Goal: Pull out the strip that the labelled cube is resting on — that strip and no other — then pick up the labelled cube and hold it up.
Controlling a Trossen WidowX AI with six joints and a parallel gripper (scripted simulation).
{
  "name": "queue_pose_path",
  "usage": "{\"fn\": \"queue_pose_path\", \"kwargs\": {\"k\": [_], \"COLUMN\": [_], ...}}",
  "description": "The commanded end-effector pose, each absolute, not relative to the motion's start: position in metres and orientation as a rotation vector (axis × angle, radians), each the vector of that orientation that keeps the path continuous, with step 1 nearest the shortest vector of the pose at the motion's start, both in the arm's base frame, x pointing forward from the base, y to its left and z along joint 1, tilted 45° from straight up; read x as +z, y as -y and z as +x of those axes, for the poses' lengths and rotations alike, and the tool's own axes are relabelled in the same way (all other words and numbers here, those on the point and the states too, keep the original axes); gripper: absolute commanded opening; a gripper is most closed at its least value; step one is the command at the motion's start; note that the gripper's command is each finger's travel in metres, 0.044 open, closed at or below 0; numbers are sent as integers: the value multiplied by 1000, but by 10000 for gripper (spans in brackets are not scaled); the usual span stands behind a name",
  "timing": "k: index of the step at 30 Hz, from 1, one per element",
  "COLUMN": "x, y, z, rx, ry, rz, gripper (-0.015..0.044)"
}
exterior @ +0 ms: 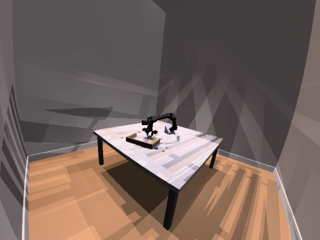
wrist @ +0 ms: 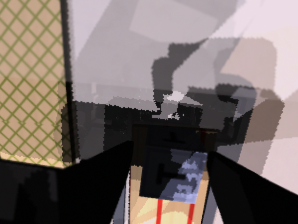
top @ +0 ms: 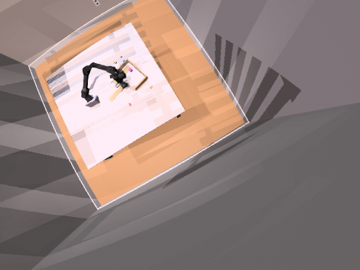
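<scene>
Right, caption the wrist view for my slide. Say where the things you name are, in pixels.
Black end effector (top: pixel 117 84) (exterior: pixel 150 135) (wrist: pixel 170 152) straddling a blue-grey lettered cube (wrist: pixel 172 175) on a red-striped wooden strip (wrist: pixel 175 212).

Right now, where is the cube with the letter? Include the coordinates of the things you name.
In the wrist view, the labelled cube (wrist: pixel 172 175) is at lower centre, on the red-lined strip (wrist: pixel 175 212), between the fingers.
</scene>
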State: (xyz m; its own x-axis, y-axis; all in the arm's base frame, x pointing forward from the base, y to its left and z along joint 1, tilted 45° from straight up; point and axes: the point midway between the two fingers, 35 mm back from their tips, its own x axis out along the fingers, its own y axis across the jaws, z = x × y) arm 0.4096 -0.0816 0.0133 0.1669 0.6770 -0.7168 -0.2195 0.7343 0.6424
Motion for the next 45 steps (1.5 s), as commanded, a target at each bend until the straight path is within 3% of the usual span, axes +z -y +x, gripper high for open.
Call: {"fn": "queue_pose_path", "kwargs": {"k": [1, 10, 15, 45], "x": [13, 13, 17, 38], "y": [82, 82, 85, 90], "z": [410, 410, 403, 293], "rx": [668, 668, 667, 667], "ry": [-1250, -1250, -1251, -1259], "rz": [441, 441, 442, 455], "gripper": [171, 111, 0, 0]}}
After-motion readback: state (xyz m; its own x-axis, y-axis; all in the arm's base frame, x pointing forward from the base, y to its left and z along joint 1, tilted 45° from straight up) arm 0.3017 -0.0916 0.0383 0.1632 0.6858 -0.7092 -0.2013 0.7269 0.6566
